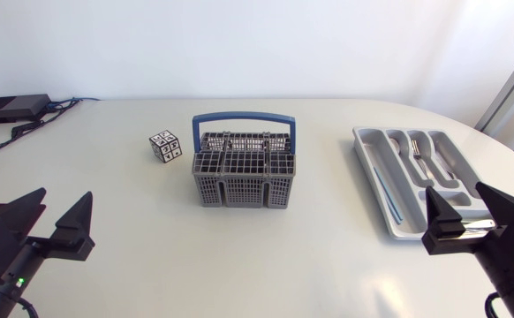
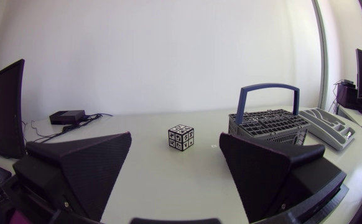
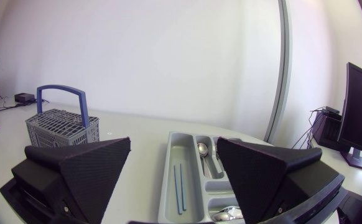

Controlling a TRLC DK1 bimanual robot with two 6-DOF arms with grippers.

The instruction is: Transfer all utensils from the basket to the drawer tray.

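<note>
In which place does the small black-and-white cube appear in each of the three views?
Head view: the cube sits just left of the basket.
Left wrist view: the cube is ahead of the left gripper, beside the basket.
Right wrist view: not in it.
Shared landmark: the basket's blue handle.

Grey basket [image 1: 244, 181], blue handle [image 1: 244, 117]; checkered cube [image 1: 165, 146].
</note>
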